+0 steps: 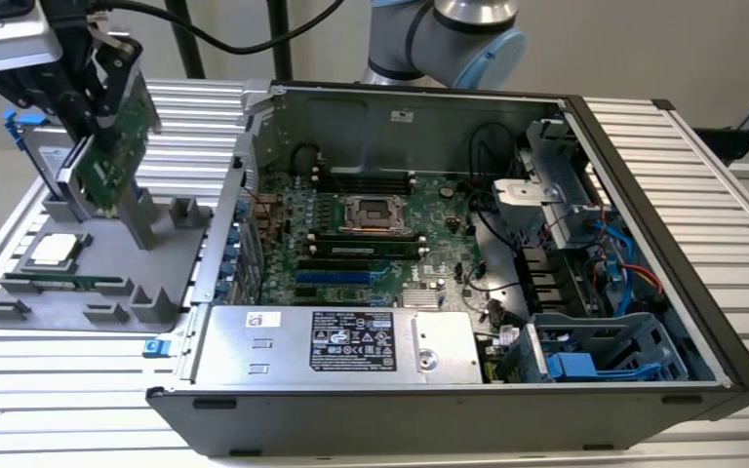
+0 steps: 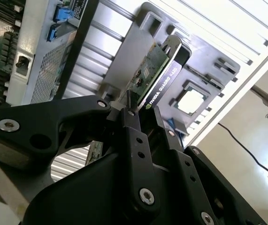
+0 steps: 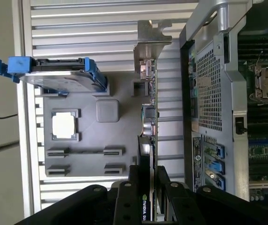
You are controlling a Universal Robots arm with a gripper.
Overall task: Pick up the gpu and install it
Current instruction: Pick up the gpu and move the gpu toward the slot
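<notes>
gpu (image 1: 112, 156), green board, silver end bracket, upright on edge, gripped between the jaws, at grey tray (image 1: 112, 255)

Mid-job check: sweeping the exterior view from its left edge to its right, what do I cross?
Hard drive with blue rails → gpu, gripped in the tool → processor socket on the motherboard inside the open case → gray drive cage at the case's right end.

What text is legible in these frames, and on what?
gpu edge, clamped in the gripper: white lettering, not quoted here.
power supply label: print and symbols, too small to read.
computer case, white sticker on its inner far wall: too small to read.
</notes>
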